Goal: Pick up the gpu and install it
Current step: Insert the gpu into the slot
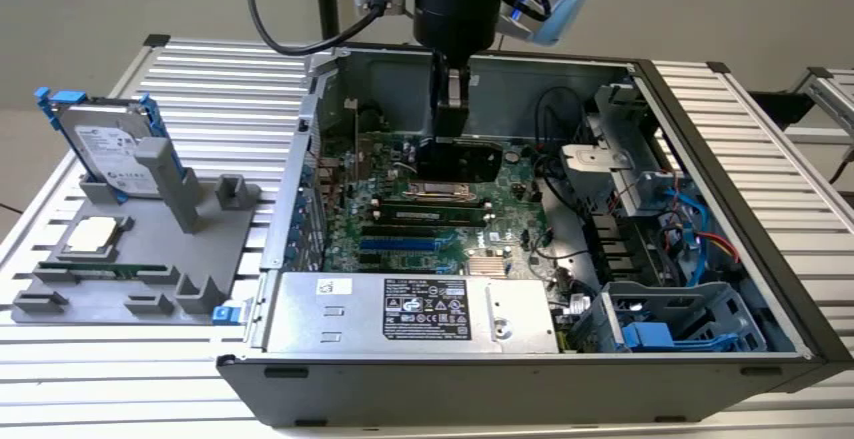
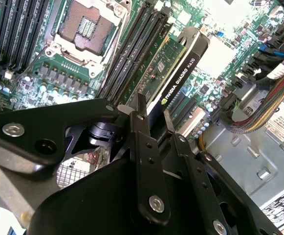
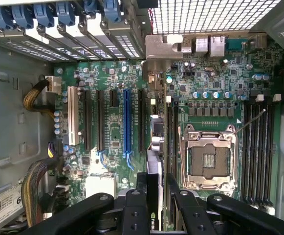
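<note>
Installation step in hand: on the exterior view's left, the holder [image 1: 134,259] with the drive [image 1: 100,144] sits on the slatted desk [image 1: 240,89]. Centre: your tool [image 2: 154,120] grips the gpu [image 2: 181,73] edge-on above the board [image 3: 205,73] inside the case [image 1: 721,159]. You must align card with slot.

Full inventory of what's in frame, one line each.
gpu: 1, black shroud and green board, gripped edge-up above the motherboard
motherboard: 1, green, on the case floor
computer case: 1, dark grey, open, on the table
power supply: 1, silver, at the case's near edge
hard drive: 1, silver with blue rails, upright in the grey holder, exterior view's left
grey holder: 1, beside the case
table: 1, ribbed silver
gripper: 1, black, shut on the gpu
</note>
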`<state>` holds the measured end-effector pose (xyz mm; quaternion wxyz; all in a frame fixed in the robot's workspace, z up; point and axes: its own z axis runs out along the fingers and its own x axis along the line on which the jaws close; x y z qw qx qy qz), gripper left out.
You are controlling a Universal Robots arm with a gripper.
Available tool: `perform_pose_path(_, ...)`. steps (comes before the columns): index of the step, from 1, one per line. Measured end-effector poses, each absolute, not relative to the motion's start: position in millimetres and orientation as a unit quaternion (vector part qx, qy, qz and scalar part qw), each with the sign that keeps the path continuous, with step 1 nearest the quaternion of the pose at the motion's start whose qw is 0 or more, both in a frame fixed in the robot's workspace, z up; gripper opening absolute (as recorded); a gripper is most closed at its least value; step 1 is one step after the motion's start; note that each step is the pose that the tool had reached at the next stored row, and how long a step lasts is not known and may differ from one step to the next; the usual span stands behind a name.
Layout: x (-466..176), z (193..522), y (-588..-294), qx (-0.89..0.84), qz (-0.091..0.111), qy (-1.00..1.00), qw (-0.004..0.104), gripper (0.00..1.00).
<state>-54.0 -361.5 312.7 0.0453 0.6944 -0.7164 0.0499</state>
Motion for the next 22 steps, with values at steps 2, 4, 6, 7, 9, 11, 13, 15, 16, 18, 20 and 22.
perform_pose_path(2, -54.0, 312.2, -361.5, 0.694, 0.05, -0.716, 0.045, 0.0)
perform_pose_path(4, -54.0, 312.0, -361.5, 0.694, 0.05, -0.716, 0.045, 0.0)
perform_pose_path(6, -54.0, 311.9, -361.5, 0.694, 0.05, -0.716, 0.045, 0.0)
perform_pose_path(7, -54.0, 311.9, -361.5, 0.694, 0.05, -0.716, 0.045, 0.0)
perform_pose_path(9, -54.0, 311.9, -361.5, 0.694, 0.05, -0.716, 0.045, 0.0)
perform_pose_path(11, -54.0, 311.9, -361.5, 0.694, 0.05, -0.716, 0.045, 0.0)
perform_pose_path(13, -54.0, 311.2, -361.5, 0.694, 0.05, -0.716, 0.045, 0.0)
perform_pose_path(15, -54.0, 310.7, -361.5, 0.694, 0.05, -0.716, 0.045, 0.0)
perform_pose_path(16, -54.0, 310.6, -361.5, 0.694, 0.05, -0.716, 0.045, 0.0)
perform_pose_path(18, -54.0, 310.4, -361.5, 0.694, 0.05, -0.716, 0.045, 0.0)
perform_pose_path(20, -54.0, 310.3, -361.4, 0.694, 0.05, -0.716, 0.045, 0.0)
perform_pose_path(22, -54.0, 310.4, -361.4, 0.694, 0.05, -0.716, 0.045, 0.0)
